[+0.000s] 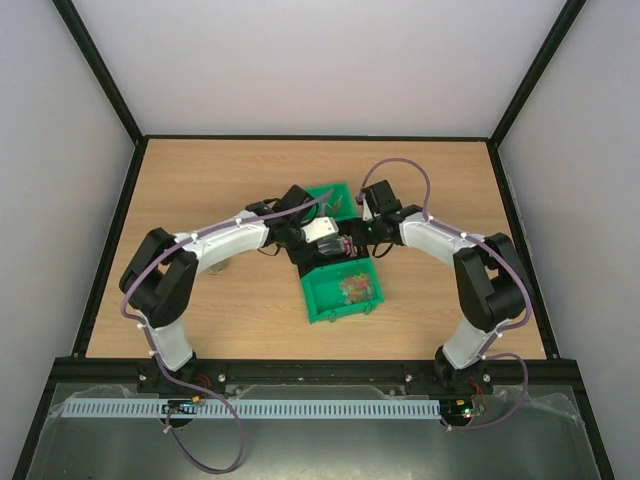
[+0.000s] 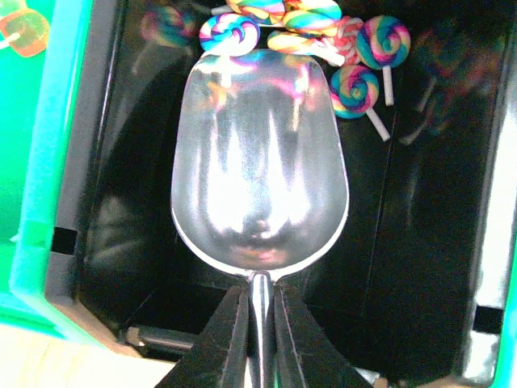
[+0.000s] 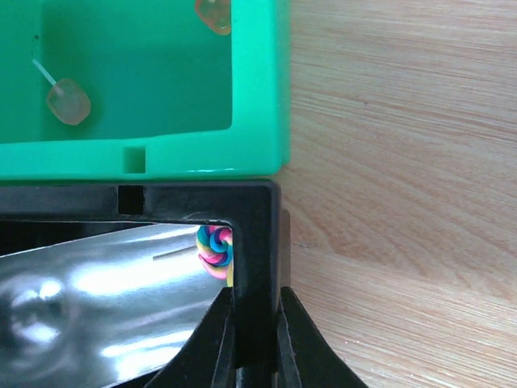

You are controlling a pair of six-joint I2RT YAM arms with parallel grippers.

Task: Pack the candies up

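Clamping the scoop (image 2: 258, 162), the left claw (image 2: 260, 297) should skim low toward the twelve-o'clock lollipops (image 2: 356, 89) while the right claw (image 3: 256, 303) pins the black bin (image 3: 257, 212).

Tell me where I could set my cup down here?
Bare table runs along the far edge behind the far green bin, and along the near edge. The middle is crowded: left arm and right arm meet over the black bin.

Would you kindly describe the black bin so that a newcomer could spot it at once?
On the wooden table, three bins stand in a row at its middle. The black bin is the middle one, a green bin on each side. Only it is black, holding swirl lollipops and a metal scoop.
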